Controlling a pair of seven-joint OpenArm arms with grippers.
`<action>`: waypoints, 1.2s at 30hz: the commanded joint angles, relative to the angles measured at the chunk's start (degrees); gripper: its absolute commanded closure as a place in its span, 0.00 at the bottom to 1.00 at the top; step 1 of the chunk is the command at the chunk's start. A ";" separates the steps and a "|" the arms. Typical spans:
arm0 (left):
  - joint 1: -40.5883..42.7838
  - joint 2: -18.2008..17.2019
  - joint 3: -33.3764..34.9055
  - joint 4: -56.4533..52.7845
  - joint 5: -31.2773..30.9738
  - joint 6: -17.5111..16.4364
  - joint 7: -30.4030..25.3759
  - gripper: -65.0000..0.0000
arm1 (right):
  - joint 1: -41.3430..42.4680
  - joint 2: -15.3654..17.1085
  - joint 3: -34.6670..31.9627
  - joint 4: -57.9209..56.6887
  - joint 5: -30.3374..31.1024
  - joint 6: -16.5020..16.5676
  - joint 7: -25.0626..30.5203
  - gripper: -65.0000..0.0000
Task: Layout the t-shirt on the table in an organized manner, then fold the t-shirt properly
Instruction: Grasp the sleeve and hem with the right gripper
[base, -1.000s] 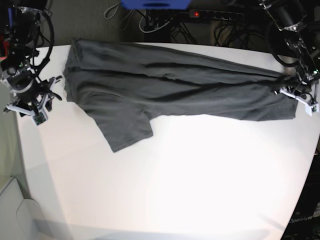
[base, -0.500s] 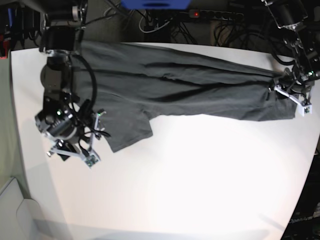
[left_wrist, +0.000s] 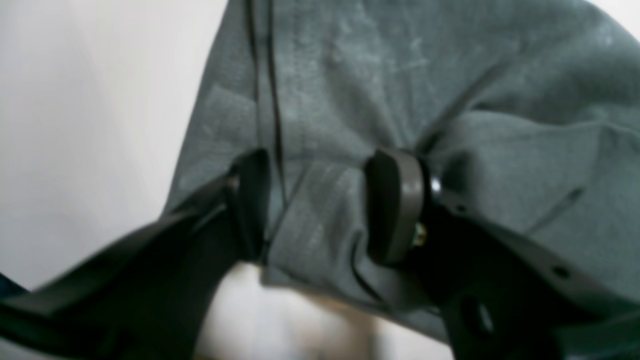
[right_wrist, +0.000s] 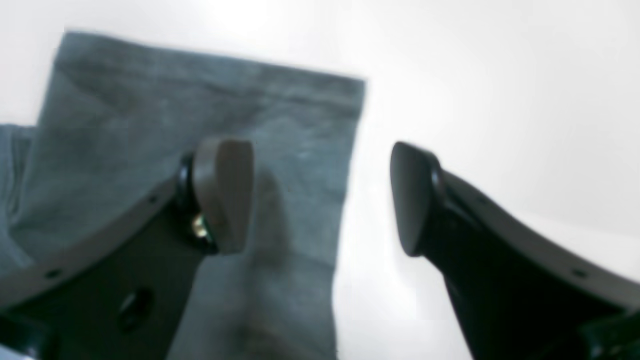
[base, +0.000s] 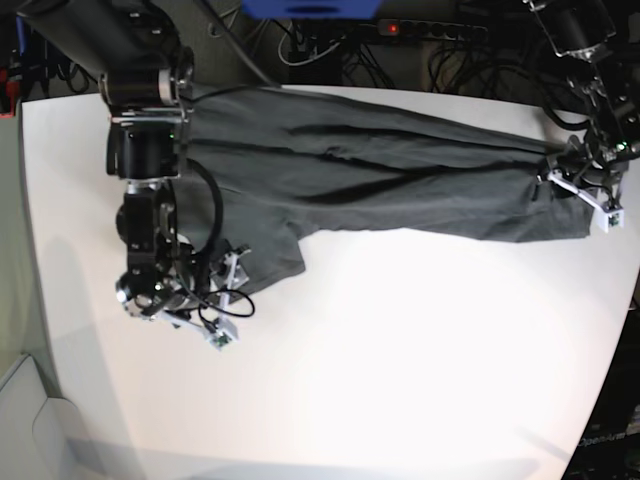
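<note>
White table (base: 380, 360), wrinkled dark grey t-shirt (base: 380, 175) stretched along its far edge.

Black arms, grey-padded fingers (right_wrist: 225, 195)

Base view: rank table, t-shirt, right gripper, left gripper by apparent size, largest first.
1. table, fills most of the view.
2. t-shirt, stretched across the far side.
3. right gripper and left gripper: both small; the right looks slightly bigger, but it may be nearer the camera, so unranked.
</note>
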 joint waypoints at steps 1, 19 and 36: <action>-0.62 -0.87 -0.23 1.04 -0.17 -0.08 -0.35 0.50 | 2.73 0.35 0.13 -0.34 0.47 -0.23 1.50 0.33; -0.09 -0.78 -0.40 1.13 -0.17 -0.08 -0.26 0.50 | 4.84 1.58 2.07 -12.91 0.65 -0.23 9.50 0.55; -0.62 -0.78 -0.23 0.78 -0.17 0.01 -0.26 0.50 | 1.50 1.23 2.07 0.80 0.74 -0.23 -0.26 1.00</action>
